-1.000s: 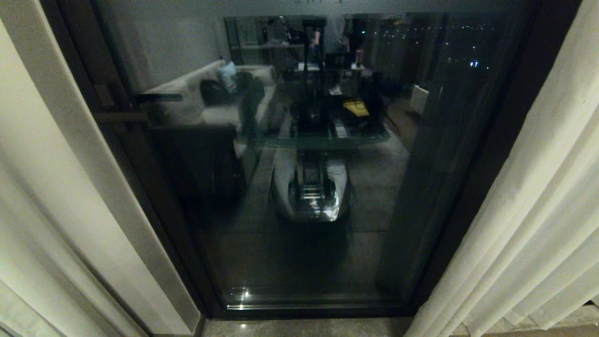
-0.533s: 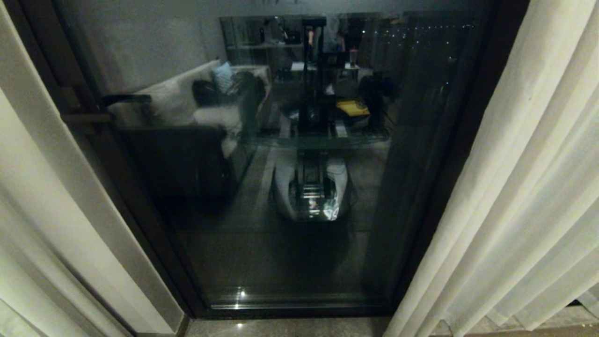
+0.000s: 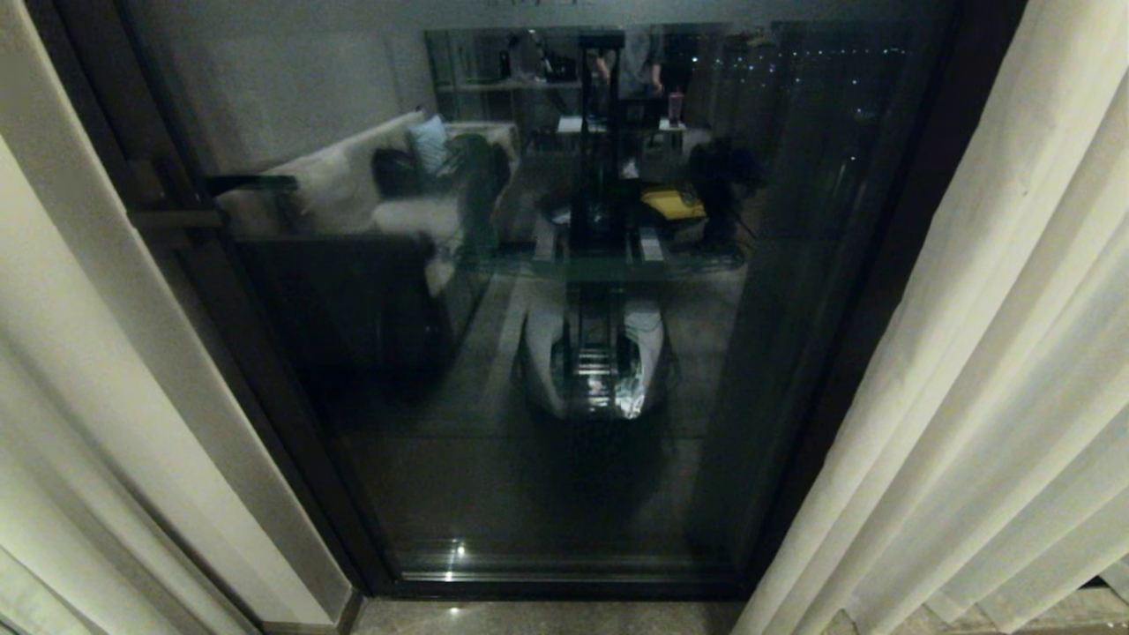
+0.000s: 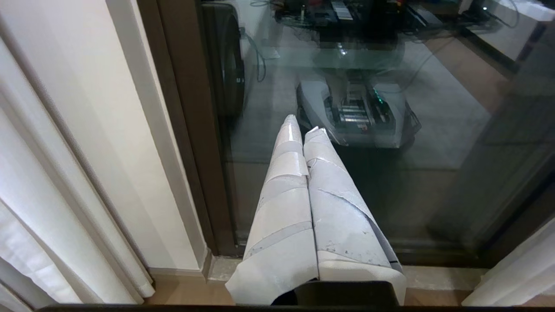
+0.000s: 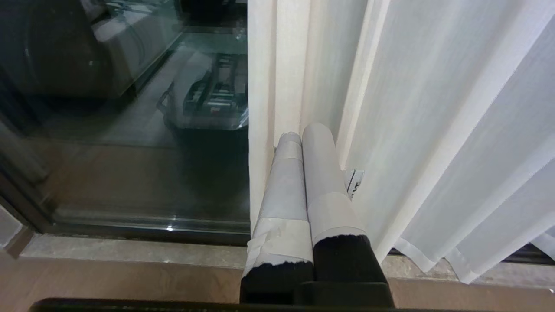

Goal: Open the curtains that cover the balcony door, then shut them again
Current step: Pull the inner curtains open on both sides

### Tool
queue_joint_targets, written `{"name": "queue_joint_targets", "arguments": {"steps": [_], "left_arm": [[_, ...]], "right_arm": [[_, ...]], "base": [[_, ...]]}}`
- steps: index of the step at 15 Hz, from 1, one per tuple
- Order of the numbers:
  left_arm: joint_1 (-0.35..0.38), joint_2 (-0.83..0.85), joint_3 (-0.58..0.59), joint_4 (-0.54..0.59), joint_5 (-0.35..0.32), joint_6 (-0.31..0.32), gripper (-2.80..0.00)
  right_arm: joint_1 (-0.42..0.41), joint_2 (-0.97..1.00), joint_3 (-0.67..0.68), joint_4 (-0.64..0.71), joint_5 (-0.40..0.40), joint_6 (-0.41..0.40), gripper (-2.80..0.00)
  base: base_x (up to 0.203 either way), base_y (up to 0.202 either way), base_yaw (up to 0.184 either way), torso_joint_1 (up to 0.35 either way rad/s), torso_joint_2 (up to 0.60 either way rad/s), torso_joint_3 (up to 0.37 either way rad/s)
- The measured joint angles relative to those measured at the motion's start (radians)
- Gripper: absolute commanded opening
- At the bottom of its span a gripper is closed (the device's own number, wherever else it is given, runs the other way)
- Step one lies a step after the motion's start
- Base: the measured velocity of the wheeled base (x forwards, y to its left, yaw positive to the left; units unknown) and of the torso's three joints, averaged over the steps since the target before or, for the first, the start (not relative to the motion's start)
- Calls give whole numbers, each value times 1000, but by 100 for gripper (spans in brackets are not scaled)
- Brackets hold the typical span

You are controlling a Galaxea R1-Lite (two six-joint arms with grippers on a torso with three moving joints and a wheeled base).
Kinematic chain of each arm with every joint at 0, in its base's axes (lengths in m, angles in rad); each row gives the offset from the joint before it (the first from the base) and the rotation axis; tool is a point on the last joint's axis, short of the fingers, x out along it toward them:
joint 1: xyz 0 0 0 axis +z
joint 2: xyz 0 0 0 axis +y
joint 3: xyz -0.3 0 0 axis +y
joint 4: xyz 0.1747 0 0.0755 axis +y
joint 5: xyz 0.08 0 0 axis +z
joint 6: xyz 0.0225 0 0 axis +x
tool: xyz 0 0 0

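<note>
The balcony door [image 3: 547, 494] is a dark reflective glass panel in a brown-black frame, with a short bar handle [image 3: 176, 216] at its left. It stands uncovered in the middle. The cream curtains hang bunched at both sides: one part at the right [image 3: 997, 397] and one at the far left [image 3: 44, 459]. In the left wrist view my left gripper [image 4: 301, 124] is shut and empty, pointing at the glass [image 4: 433, 130] near the left frame. My right gripper [image 5: 303, 132] is shut and empty too, its tips right at the inner edge of the right curtain [image 5: 433, 108].
The glass mirrors my own base [image 3: 595, 370] and the room behind, with a sofa. A stone sill [image 3: 547, 617] runs along the door's foot. A pale wall jamb [image 4: 130, 130] stands between the left frame and the left curtain. A small tag [image 5: 354, 182] hangs on the right curtain.
The whole head view has swung a little sideways and part of the way back, so the camera moved. The curtains and the door stand as before.
</note>
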Motion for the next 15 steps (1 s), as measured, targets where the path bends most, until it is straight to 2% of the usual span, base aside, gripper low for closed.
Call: {"name": "queue_joint_targets", "arguments": {"steps": [10, 13, 15], "left_arm": [[0, 0, 0, 0, 0, 0, -280], [0, 0, 0, 0, 0, 0, -280], [0, 0, 0, 0, 0, 0, -280]], "right_arm": [[0, 0, -1, 1, 0, -1, -280], [0, 1, -9, 0, 6, -26, -280], [0, 13, -73, 3, 76, -28, -280]], "base": [[0, 0, 0, 0, 0, 0], [0, 0, 0, 0, 0, 0], [0, 0, 0, 0, 0, 0]]}}
